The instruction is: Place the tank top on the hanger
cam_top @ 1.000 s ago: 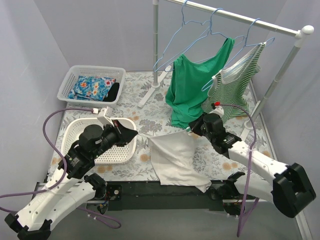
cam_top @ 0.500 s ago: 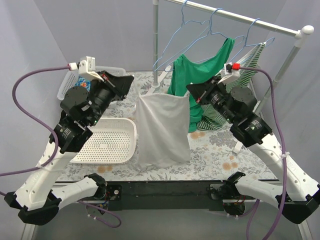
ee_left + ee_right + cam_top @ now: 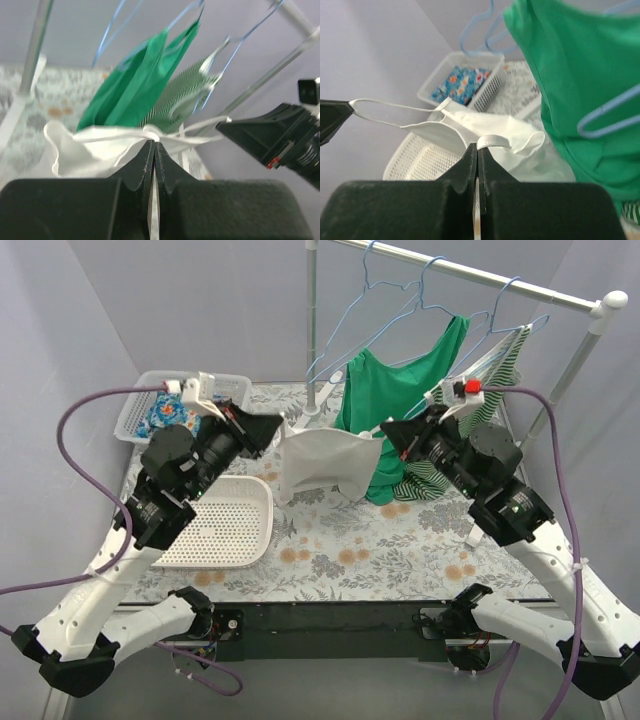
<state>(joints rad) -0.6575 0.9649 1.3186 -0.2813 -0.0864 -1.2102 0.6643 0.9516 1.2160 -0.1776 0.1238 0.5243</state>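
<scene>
Tank top (image 3: pixel 322 466) spans left end effector (image 3: pixel 281 427) and right end effector (image 3: pixel 385 429); both gripping.

The tank top (image 3: pixel 325 465) is plain white, perhaps faintly cream; the blurred wrist views leave that unclear. The hanger (image 3: pixel 344 320) is light blue. A solid green top (image 3: pixel 395 405) hangs beside a top in fine green-and-white stripes (image 3: pixel 495 375). The tablecloth (image 3: pixel 400 550) is pale grey with a floral print and orange blooms. A white basket (image 3: pixel 128 420) holds a blue flowered cloth (image 3: pixel 155 420). The robot arms (image 3: pixel 100 600) are white and black, and their cables (image 3: pixel 100 396) are purple.
</scene>
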